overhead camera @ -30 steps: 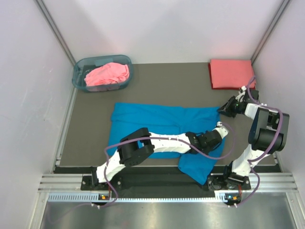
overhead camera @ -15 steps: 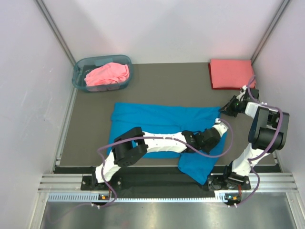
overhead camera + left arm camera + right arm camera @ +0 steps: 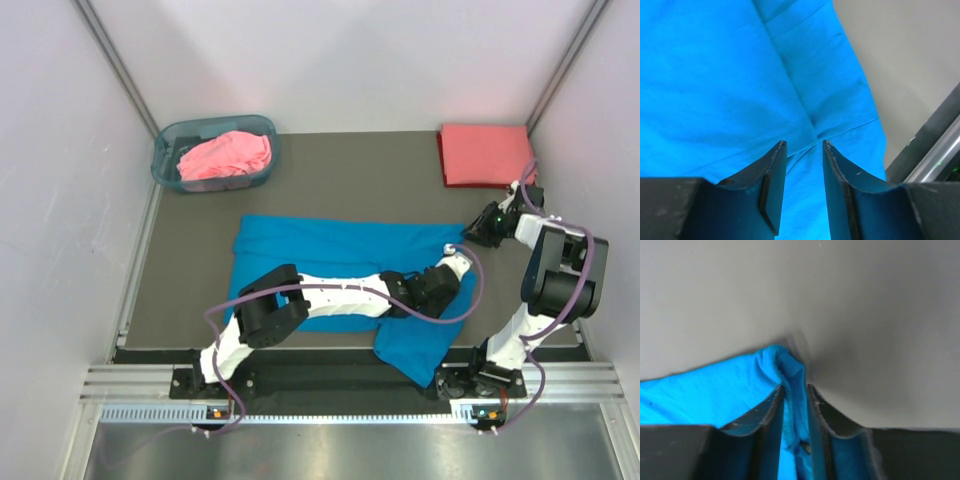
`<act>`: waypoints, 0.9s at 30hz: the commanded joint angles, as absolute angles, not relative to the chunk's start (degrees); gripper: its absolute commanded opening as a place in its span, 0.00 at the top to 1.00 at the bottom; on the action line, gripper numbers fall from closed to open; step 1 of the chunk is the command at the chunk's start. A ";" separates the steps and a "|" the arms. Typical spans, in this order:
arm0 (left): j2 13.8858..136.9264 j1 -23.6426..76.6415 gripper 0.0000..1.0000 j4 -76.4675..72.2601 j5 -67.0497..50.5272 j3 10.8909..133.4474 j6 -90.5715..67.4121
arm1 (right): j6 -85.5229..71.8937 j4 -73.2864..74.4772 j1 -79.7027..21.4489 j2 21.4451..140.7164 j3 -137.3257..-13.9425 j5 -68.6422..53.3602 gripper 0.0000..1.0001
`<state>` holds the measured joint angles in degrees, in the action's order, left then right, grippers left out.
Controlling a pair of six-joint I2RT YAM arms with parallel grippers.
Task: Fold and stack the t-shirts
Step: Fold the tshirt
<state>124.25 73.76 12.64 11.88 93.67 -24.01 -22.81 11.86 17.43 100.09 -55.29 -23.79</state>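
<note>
Nearest the bottom of the overhead view, the left arm [image 3: 340,300] stretches from its base at lower left toward the right, lying low across the blue t-shirt [image 3: 330,245]. That shirt is spread flat on the desk [image 3: 350,180] in the middle of the frame. Its long axis runs left to right, and one flap reaches toward the lower right, near the desk's front edge. The left fingers [image 3: 804,143] are at the shirt's right end. In the wrist view they stand apart with a plain gap, poised over a seam in the cloth with nothing caught between them. Whether their tips touch the fabric cannot be told.

Just beyond, slightly higher and further right in the overhead frame, the right fingers [image 3: 795,387] are at the shirt's upper right corner. They are drawn close together with a ridge of blue cloth standing up loosely between them, and bare desk lies past it.

Both sets of fingers are therefore at the right end, and the whole body of the shirt lies to their left. A fold across the long axis would likely mean carrying this end leftward. The right arm [image 3: 555,280] would first need to close on its corner, and the left to take the nearer edge.

Farthest back, the pink t-shirt [image 3: 228,155] lies crumpled in the basket [image 3: 163,160] at upper left. The coral-red t-shirt [image 3: 485,152] lies folded at upper right, apart from the blue one.
</note>
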 commanded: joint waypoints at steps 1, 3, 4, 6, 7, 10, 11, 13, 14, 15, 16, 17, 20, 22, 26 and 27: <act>118.75 71.47 0.60 14.59 13.62 94.40 -24.87 | -22.59 13.01 18.19 94.05 -57.65 -21.80 0.71; 115.07 69.88 0.59 14.77 13.97 92.64 -24.52 | -22.50 11.17 18.19 92.99 -58.00 -23.90 0.68; 113.66 67.61 0.59 14.85 13.97 91.77 -24.35 | -22.24 10.64 18.19 93.08 -58.44 -25.04 0.67; 109.89 64.53 0.59 15.12 13.63 89.39 -23.73 | -21.80 10.72 18.11 94.39 -60.02 -27.59 0.66; 108.82 60.77 0.59 15.73 13.19 88.69 -23.56 | -21.19 10.64 18.11 94.57 -60.20 -27.77 0.65; 105.48 52.43 0.59 16.35 10.38 85.96 -22.15 | -19.08 9.58 18.11 95.01 -60.21 -28.12 0.63; 105.03 50.29 0.59 16.26 8.98 84.83 -21.63 | -18.12 9.06 18.19 95.62 -60.12 -28.91 0.62; 103.98 44.07 0.58 16.09 7.04 83.59 -21.53 | -15.14 8.70 18.19 96.32 -60.03 -29.79 0.62; 103.89 42.12 0.58 15.39 5.90 82.45 -21.45 | -14.33 9.05 18.28 97.02 -60.20 -29.71 0.62; 103.80 40.19 0.58 14.95 3.71 81.92 -21.45 | -13.72 9.05 18.46 97.55 -60.55 -30.14 0.62; 103.97 37.03 0.58 14.33 3.00 81.13 -21.36 | -13.10 8.27 18.46 98.95 -60.64 -32.50 0.62; 104.24 35.61 0.58 14.15 2.21 80.95 -21.44 | -12.83 8.17 18.46 100.10 -60.99 -33.56 0.61; 106.86 29.47 0.58 13.28 0.26 80.33 -21.62 | -11.69 8.79 18.46 103.52 -62.49 -35.16 0.61; 108.36 27.52 0.58 13.36 0.26 80.51 -21.62 | -11.25 8.44 18.46 104.15 -62.05 -33.42 0.62; 113.11 22.77 0.59 14.85 0.26 81.65 -22.94 | -11.16 7.74 18.89 104.68 -61.17 -30.24 0.74; 114.68 21.28 0.59 15.29 0.26 81.91 -23.20 | -11.34 7.04 18.98 104.68 -60.82 -29.89 0.89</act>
